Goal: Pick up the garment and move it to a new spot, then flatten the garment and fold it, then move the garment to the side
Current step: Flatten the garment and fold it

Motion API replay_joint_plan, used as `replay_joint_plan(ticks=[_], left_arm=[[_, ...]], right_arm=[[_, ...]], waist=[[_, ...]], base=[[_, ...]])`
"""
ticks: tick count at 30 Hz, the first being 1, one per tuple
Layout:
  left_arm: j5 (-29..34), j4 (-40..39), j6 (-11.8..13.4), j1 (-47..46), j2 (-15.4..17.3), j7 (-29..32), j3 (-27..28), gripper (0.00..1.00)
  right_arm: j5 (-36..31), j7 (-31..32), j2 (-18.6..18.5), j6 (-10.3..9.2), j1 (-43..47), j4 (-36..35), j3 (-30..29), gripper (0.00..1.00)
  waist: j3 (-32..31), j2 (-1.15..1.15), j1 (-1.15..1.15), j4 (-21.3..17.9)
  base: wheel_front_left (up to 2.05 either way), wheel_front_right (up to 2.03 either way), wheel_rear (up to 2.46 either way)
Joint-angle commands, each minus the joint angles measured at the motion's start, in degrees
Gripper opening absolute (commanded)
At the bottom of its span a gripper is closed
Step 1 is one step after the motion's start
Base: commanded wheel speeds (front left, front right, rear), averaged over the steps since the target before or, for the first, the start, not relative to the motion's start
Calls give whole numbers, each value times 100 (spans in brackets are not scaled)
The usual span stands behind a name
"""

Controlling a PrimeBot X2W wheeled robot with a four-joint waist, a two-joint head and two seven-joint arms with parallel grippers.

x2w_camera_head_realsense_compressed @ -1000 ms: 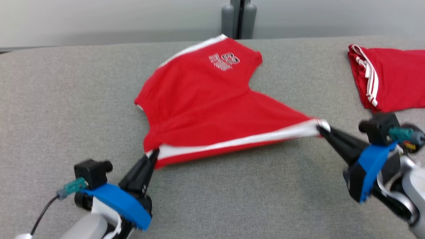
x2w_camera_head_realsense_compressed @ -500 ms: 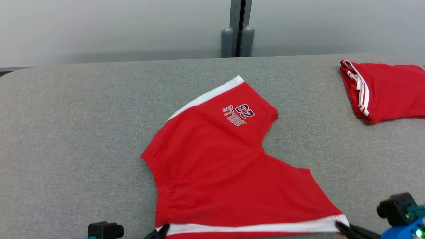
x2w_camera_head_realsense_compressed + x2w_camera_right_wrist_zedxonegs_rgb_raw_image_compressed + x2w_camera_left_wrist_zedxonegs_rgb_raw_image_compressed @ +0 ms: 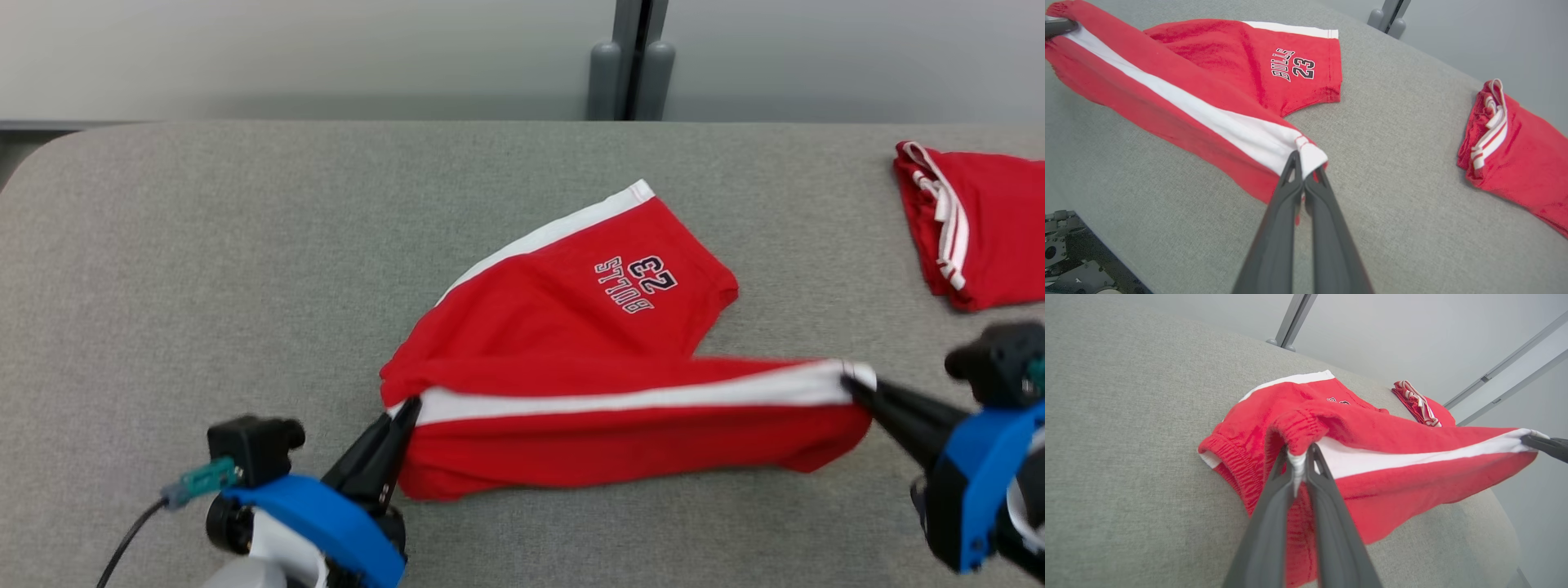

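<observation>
— Just this side of the BULLS 23 print (image 3: 635, 282), what has changed on the desk (image 3: 204, 245)?
— The garment (image 3: 563, 318), a pair of red shorts, lay spread out half a second ago. Now its white-striped edge (image 3: 637, 398) is lifted and carried toward the print, doubling one leg over the other. I'd say the fold is under way, with the move aside still to come.
— And the grip?
— The left end effector (image 3: 406, 408) is pressed together on the waistband corner, left of the print. The right end effector (image 3: 853, 382) is clamped tight on the hem end, right of it. The edge hangs taut between them.
</observation>
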Motion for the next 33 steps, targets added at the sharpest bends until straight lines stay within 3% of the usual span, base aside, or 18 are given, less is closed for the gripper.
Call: replay_joint_plan(ticks=[1,5,13,16,23,32,33], left_arm=[[-50,136,41,-211,-128,24,60,0],[-4,551,161,-724,-448,-13,190,0],[111,1277,50,-1424,-1115,-307,225,0],[244,1601,150,-1675,-1296,-391,196,0],[260,2187,91,-2073,-1784,-508,146,0],[251,2609,-81,-2310,-2026,-625,145,0],[254,2651,-117,-2331,-2048,-601,123,19]], right_arm=[[40,-82,-95,0,-418,148,135,0],[28,-352,-269,0,-1501,762,595,0],[121,-875,-399,0,-3332,1994,1481,0],[133,-1147,-398,-1,-3937,2480,1744,0],[239,-1412,-334,0,-4799,3509,2279,0],[383,-1729,-224,0,-5202,4245,2701,0],[416,-1769,-217,0,-5223,4315,2746,30]], waist=[[114,0,0,106],[346,0,0,294],[990,0,0,683],[1217,0,0,845],[1541,0,0,1177],[1684,0,0,1307],[1684,0,0,1313]], base=[[0,0,0],[0,0,0],[0,0,0],[0,0,0],[0,0,0],[0,0,0],[0,0,0]])
